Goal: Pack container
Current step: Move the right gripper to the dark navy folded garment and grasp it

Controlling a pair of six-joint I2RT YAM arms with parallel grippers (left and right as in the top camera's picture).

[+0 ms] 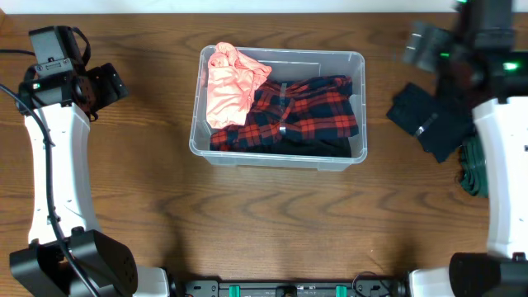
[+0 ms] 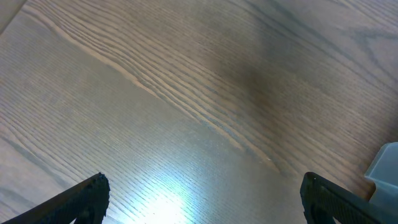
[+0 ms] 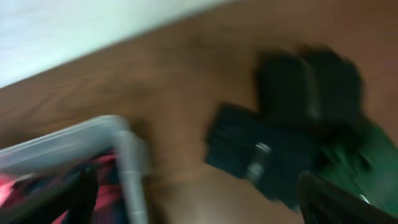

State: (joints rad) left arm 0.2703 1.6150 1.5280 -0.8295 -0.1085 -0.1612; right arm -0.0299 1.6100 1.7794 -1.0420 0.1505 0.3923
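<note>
left claw (image 2: 205, 183): spread wide with nothing between its fingers, over bare table (image 2: 186, 93).
bin (image 1: 279, 158): mid-table, well to the right of the left claw and just left of the right claw. One corner shows at the edge of each wrist view.
pink top (image 1: 233, 82): inside the bin, at the end nearer the left claw.
plaid shirt (image 1: 301, 115): inside the bin, filling the end nearer the right claw.
right claw (image 3: 198, 180): blurred, but the fingers look parted and nothing is gripped.
black cloth (image 1: 425, 120): on the table outside the bin, just ahead of the right claw.
green cloth (image 1: 470, 169): touching the black cloth, on its far side from the bin.
done: two garments are packed.
left: probably the black and green cloths, so about halfway.
</note>
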